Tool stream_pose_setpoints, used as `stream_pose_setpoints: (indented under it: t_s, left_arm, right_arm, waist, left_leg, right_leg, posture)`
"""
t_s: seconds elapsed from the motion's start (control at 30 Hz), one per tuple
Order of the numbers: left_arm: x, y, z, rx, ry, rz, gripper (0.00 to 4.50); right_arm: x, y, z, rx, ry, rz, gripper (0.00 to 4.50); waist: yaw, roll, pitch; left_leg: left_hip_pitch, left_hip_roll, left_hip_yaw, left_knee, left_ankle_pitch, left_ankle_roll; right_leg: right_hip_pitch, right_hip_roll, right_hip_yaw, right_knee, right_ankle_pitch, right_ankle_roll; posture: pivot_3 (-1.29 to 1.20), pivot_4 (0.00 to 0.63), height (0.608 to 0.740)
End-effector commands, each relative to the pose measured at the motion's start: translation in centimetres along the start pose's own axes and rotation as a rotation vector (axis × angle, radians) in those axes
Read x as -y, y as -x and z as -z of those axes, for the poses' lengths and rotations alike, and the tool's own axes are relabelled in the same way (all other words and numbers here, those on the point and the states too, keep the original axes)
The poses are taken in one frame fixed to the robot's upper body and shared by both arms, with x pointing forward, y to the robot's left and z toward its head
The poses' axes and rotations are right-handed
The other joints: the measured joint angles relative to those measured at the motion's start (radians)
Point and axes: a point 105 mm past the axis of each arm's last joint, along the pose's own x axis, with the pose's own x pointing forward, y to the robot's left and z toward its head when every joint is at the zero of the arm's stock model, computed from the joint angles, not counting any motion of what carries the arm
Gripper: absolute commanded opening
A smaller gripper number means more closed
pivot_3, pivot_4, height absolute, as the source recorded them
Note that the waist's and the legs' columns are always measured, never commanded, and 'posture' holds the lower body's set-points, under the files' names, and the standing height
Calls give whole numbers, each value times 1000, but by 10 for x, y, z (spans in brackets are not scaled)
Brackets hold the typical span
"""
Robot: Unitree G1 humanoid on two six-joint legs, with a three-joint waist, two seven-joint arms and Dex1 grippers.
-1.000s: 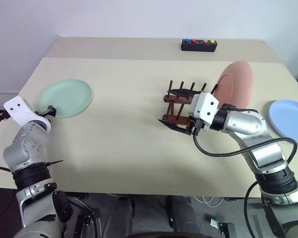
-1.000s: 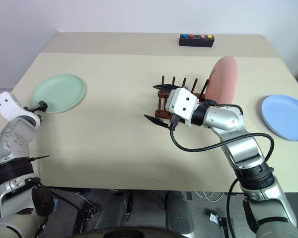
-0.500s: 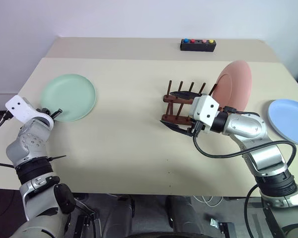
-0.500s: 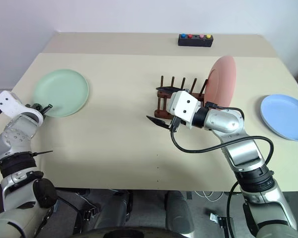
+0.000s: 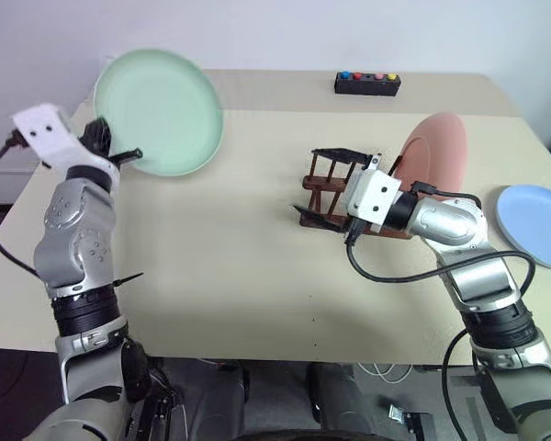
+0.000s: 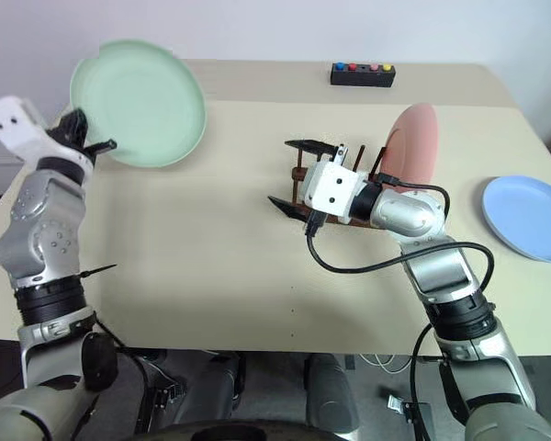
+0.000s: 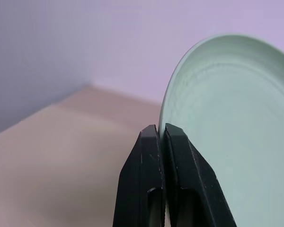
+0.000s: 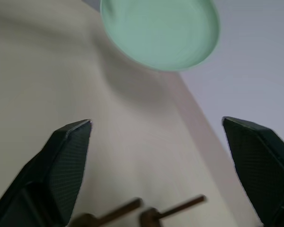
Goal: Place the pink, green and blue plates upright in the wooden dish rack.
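My left gripper is shut on the near rim of the pale green plate, which hangs tilted above the table's far left corner. Seen along the left wrist, the fingers pinch the green plate at its edge. The pink plate stands upright in the right end of the wooden dish rack. Flat on the table at the far right lies the blue plate. My right gripper is open and empty, level, just at the rack's left side.
A black box with coloured buttons sits at the back edge of the beige table. The rack's pegs lie close under my right gripper.
My left gripper shut on the green plate's rim, then lifted it off the table up and rightward, tilting it. The right gripper rolled slightly and stayed by the rack.
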Motion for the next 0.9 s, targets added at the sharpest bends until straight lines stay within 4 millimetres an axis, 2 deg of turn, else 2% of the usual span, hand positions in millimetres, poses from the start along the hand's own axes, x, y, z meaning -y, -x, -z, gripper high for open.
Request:
stream_pose_setpoints:
  t_s: [0.03, 0.1, 0.13, 0.4, 0.5, 0.73, 0.9]
  left_arm:
    - [41, 0, -23, 97, -104, 104, 18]
    - [70, 3, -27, 118, -89, 163, 18]
    - [77, 4, -29, 123, -76, 174, 18]
    - [115, 11, -36, 116, -46, 258, 18]
    - [121, 13, -35, 102, -39, 274, 18]
    - [141, 21, -26, 54, -37, 357, 18]
    - [149, 24, -26, 43, -28, 392, 18]
  right_arm:
    - [16, -9, -11, 22, 164, 72, 4500]
    - [14, -16, -15, 31, 220, 78, 4500]
    - [13, -18, -16, 35, 234, 78, 4500]
    - [5, -28, -12, 21, 386, 82, 4500]
    - [3, -29, -9, 13, 435, 76, 4500]
    - [14, -29, -4, -9, 537, 132, 4500]
    - [12, -31, -2, -5, 543, 125, 4500]
  waist:
    - [-1, 0, 0]
    - [0, 0, 0]
    - [1, 0, 0]
    - [-1, 0, 0]
    - [-1, 0, 0]
    - [0, 0, 0]
    - [-1, 0, 0]
  left_leg:
    - [0, 0, 0, 0, 0, 0]
    - [0, 0, 0, 0, 0, 0]
    - [0, 0, 0, 0, 0, 0]
    - [0, 0, 0, 0, 0, 0]
    - [0, 0, 0, 0, 0, 0]
    - [0, 0, 0, 0, 0, 0]
    - [0, 0, 0, 0, 0, 0]
  right_leg:
    - [0, 0, 0, 0, 0, 0]
    - [0, 0, 0, 0, 0, 0]
    - [0, 0, 0, 0, 0, 0]
    - [-1, 0, 0, 0, 0, 0]
    - [-1, 0, 0, 0, 0, 0]
    - [0, 0, 0, 0, 0, 0]
    - [0, 0, 0, 0, 0, 0]
  posture:
    - [0, 150, 734]
    - [0, 150, 734]
    - [0, 150, 734]
    - [0, 150, 734]
    - [0, 150, 734]
    - [0, 150, 734]
    - [0, 150, 734]
